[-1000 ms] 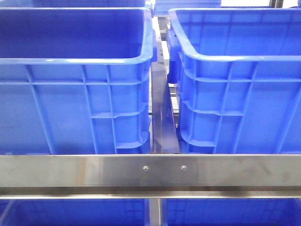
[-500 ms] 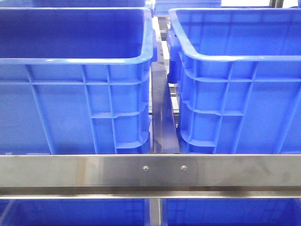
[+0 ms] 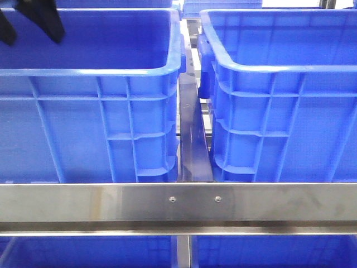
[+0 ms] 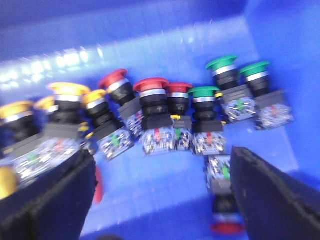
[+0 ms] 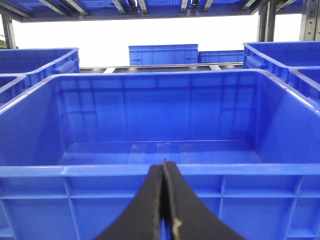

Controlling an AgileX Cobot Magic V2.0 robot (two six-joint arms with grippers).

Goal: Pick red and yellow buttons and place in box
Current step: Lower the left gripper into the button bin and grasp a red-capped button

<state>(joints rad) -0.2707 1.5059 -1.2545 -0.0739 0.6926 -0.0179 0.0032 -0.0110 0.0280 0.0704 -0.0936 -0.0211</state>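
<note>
Apparently left hand point(image 4: 160, 200) spread above buttons point(image 4: 150, 107).

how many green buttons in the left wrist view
3: two green buttons side by side near the crate's corner, one just beside them next to the red ones. The fingers may hide others.

warehouse/parts store | blue plastic crates point(image 3: 100, 111) on steel racking point(image 3: 178, 204) | bin of pushbutton switches point(image 4: 155, 115)

Red buttons point(image 4: 152, 86) w/ mushroom caps lie tilted mid-frame on the crate floor point(image 4: 165, 185); yellow buttons point(image 4: 67, 90) cluster at left, touching, blurred.
</note>
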